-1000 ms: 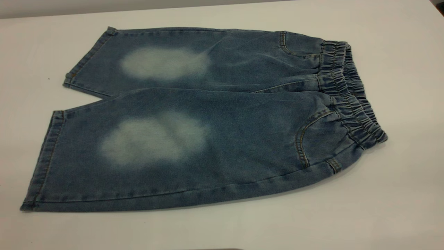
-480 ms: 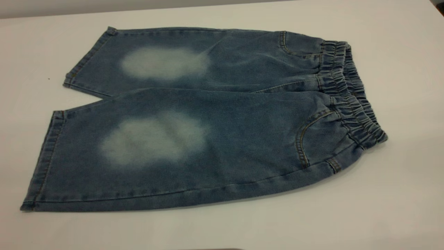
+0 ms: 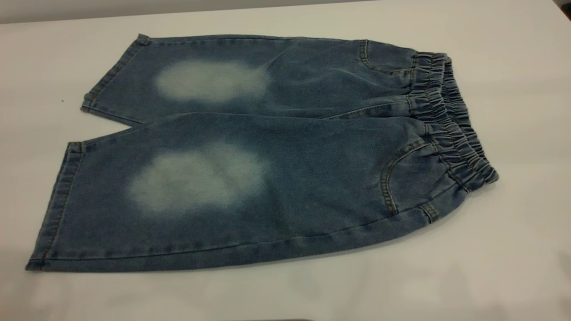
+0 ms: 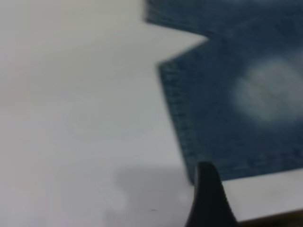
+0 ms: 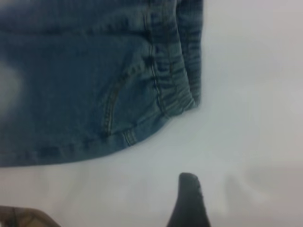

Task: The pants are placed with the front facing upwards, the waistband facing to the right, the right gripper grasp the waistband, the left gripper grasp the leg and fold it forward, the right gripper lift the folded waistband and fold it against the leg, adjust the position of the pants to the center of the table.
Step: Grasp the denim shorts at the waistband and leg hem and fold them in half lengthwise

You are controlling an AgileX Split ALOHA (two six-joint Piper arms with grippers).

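Observation:
The pants (image 3: 267, 151) lie flat on the table (image 3: 513, 249), front up, two pale thigh patches showing. The gathered waistband (image 3: 450, 120) is at the right and the leg hems at the left. Neither gripper shows in the exterior view. In the left wrist view one black finger (image 4: 206, 194) of my left gripper (image 4: 236, 189) hovers by the hem corner of the near leg (image 4: 227, 123). In the right wrist view one finger (image 5: 189, 198) of my right gripper (image 5: 215, 191) hangs over bare table, a short way off the waistband's near corner (image 5: 182, 97). Each gripper is open and holds nothing.
White tabletop surrounds the pants on all sides, widest at the right and along the near side. The table's far edge (image 3: 178, 13) runs close behind the far leg. The table's near edge (image 4: 274, 215) shows just past the left finger.
The pants have not moved. Faint shadows have spread onto the table along the near side, at the lower left and lower right of the exterior view.

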